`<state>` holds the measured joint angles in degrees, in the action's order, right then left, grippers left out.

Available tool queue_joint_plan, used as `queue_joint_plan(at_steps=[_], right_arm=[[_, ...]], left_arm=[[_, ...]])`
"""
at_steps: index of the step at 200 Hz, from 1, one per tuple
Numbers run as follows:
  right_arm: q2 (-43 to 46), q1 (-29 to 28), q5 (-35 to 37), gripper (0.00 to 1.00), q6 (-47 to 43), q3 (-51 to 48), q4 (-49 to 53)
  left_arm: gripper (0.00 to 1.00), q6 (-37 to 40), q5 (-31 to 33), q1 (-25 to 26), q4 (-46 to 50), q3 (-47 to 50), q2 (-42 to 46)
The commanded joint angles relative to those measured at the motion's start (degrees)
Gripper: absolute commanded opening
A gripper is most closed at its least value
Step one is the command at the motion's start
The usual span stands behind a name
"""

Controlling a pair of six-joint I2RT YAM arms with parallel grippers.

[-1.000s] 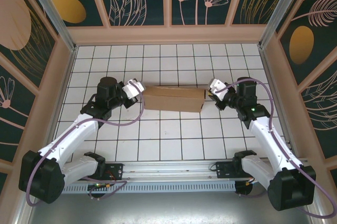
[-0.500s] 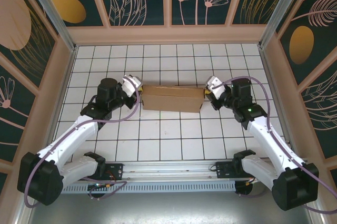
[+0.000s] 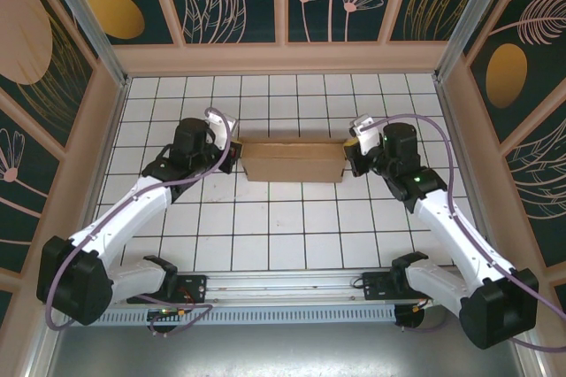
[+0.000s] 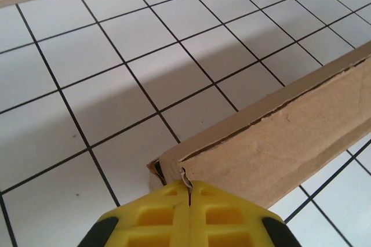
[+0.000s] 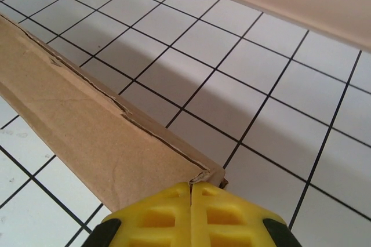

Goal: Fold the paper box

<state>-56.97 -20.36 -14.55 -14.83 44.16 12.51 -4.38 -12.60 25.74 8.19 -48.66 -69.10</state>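
Two sets of fingers bracket the paper box (image 3: 294, 161), which is held crosswise above the tiled surface (image 3: 283, 235). At its left corner the left fingers (image 4: 152, 219) are clenched together, tips against the cardboard. At its right corner the right fingers (image 5: 152, 219) are clenched likewise. Since a second ago both wrists have reached farther out, and the box has moved slightly away from the bases.
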Motion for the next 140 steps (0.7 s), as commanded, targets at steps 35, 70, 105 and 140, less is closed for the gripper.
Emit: queue_joint_plan(at_steps=[35, 70, 105, 140], right_arm=[[-3.5, -1.8, 1.4, 0.00, 14.2, 4.9, 2.3], [-6.8, -1.8, 2.7, 0.00, 17.7, 7.9, 5.4], [-6.7, -1.8, 3.4, 0.00, 17.6, 6.8, 4.4], [-7.0, -1.7, 5.1, 0.00, 16.7, 4.8, 3.5]], left_arm=[[0.00, -9.8, -4.5, 1.7, 4.9, -4.7, -2.9], [0.00, -11.2, -5.7, 1.7, 6.6, -6.7, -5.4], [0.00, -10.5, -4.3, 1.6, 7.1, -6.4, -6.1], [0.00, -10.3, -3.8, 1.7, 6.1, -3.8, -6.3]])
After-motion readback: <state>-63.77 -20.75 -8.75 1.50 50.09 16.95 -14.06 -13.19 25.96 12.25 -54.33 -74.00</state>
